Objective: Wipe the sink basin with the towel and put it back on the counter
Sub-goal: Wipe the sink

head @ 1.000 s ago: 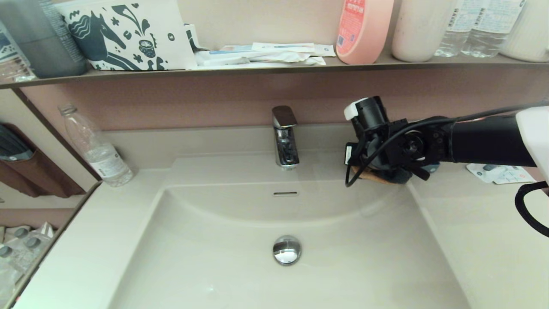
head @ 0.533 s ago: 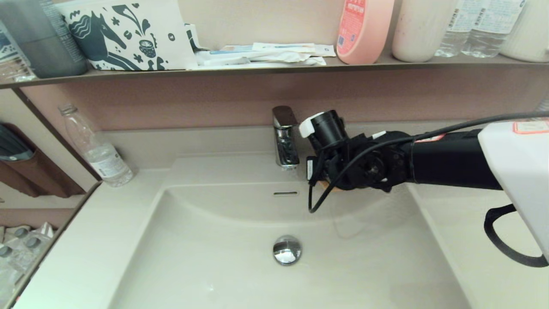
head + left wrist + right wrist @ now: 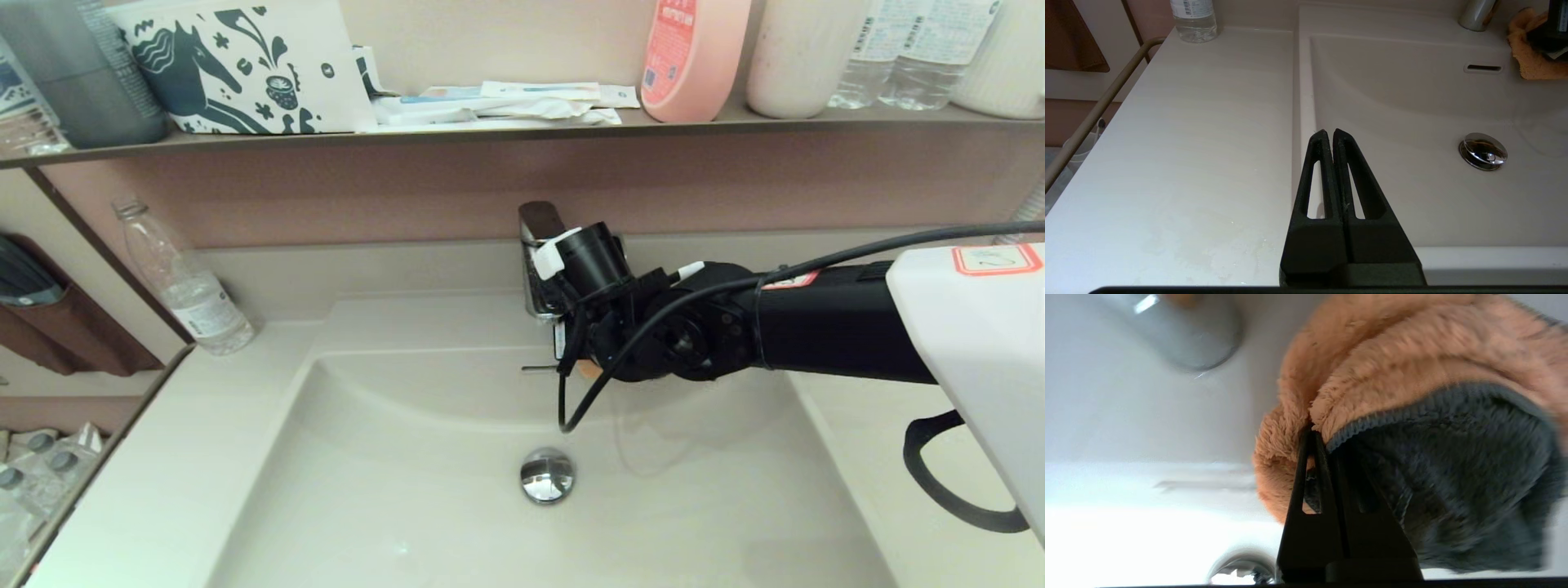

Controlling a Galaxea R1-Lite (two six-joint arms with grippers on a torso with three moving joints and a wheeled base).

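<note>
The orange-tan towel (image 3: pixel 1392 363), grey on its other side, is bunched in my right gripper (image 3: pixel 1318 435), which is shut on it. In the head view the right wrist (image 3: pixel 653 343) hangs over the back slope of the sink basin (image 3: pixel 392 490), just below the faucet; only a scrap of towel (image 3: pixel 589 370) peeks out beside the overflow slot (image 3: pixel 532 368). The chrome drain plug (image 3: pixel 546 474) lies in front of it. My left gripper (image 3: pixel 1329 132) is shut on nothing, parked over the basin's left rim by the counter (image 3: pixel 1188 143). The left wrist view shows the towel (image 3: pixel 1531 61) at the basin's back.
The chrome faucet (image 3: pixel 539 253) stands right behind the right wrist. A clear plastic bottle (image 3: pixel 184 282) stands at the counter's back left. The dark shelf (image 3: pixel 490 132) above carries a pink bottle (image 3: pixel 690 57), packets and containers. A rail (image 3: pixel 1094 114) borders the counter's left side.
My right arm has swept left along the basin's back slope with the towel, from the back right corner to just below the faucet. The left arm has not moved.
</note>
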